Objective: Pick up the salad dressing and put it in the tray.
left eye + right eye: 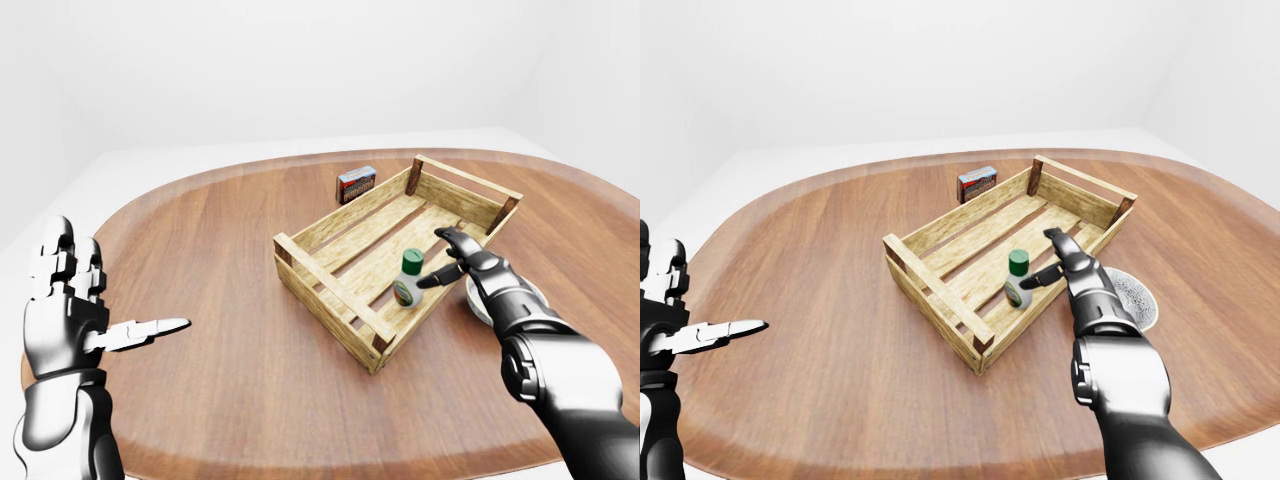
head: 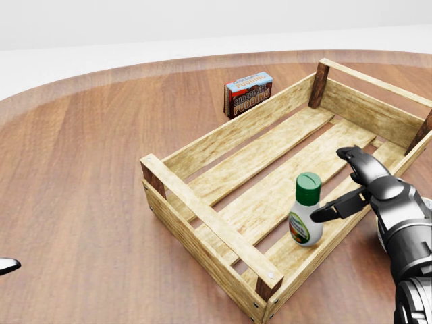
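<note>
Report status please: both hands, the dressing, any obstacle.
Right robot hand open beside salad dressing. Bottle upright inside tray. Left robot hand open, idle. Nothing blocking.

Tray (image 2: pixel 202 219) walls ring salad dressing (image 2: pixel 305 219); open above; right hand (image 2: pixel 361 181) beside.

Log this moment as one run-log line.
salad dressing: upright inside tray | right hand: open, beside bottle | left hand: open, away from tray | pudding box: outside tray on table
</note>
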Robot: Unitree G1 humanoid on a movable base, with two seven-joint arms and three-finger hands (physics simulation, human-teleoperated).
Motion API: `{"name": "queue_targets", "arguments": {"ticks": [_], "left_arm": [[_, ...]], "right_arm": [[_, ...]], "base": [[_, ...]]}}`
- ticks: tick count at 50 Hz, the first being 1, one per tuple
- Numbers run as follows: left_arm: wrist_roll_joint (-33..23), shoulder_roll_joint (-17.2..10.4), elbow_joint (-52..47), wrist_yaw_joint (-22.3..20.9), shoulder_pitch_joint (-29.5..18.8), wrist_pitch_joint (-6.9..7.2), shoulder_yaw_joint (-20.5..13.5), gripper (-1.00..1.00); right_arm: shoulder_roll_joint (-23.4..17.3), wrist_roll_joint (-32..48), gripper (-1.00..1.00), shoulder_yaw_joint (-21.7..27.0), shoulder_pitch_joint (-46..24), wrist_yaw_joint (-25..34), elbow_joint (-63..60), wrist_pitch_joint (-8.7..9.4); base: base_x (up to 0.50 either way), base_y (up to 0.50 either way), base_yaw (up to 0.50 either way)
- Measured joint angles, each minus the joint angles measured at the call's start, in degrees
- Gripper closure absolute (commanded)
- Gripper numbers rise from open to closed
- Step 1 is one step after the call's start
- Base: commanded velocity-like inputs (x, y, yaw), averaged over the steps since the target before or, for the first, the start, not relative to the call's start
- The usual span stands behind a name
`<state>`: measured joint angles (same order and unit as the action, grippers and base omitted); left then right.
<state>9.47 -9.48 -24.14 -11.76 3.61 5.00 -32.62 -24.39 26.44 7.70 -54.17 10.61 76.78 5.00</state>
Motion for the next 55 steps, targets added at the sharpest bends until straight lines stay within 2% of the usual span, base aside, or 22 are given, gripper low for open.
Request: {"name": "queue_targets", "arguments": {"ticks": [17, 25, 32, 47, 55], "left_arm": [[-0.05, 0.04, 0.02, 0.15, -0.11, 0.0, 0.31, -1.0], [-0.1, 0.09, -0.1, 0.23, -0.17, 0.0, 0.62, -1.0], [-0.09, 0.16, -0.27, 0.22, -0.16, 0.0, 0.75, -1.0], [0.09, 0.11, 1.09, 0.08, -0.34, 0.0, 0.89, -1.0], [0.2, -0.12, 2.35, 0.08, -0.48, 0.0, 0.97, -1.0]], "right_arm": [[0.64, 0.11, -1.0, -0.54, 0.05, -0.39, -0.14, 0.0], [1.16, 1.32, -1.0, -1.65, -4.24, 1.47, -1.08, 0.0], [1.14, 2.54, -1.0, -2.9, -14.05, 5.95, -4.13, 0.0], [-3.55, 9.5, -1.0, -4.74, -45.2, 17.1, -6.01, 0.0], [-5.46, 12.61, -1.0, -4.31, -53.38, 19.45, -5.92, 0.0]], "base": [[0.0, 0.0, 0.0], [0.0, 0.0, 0.0], [0.0, 0.0, 0.0], [0.0, 0.0, 0.0], [0.0, 0.0, 0.0]]}}
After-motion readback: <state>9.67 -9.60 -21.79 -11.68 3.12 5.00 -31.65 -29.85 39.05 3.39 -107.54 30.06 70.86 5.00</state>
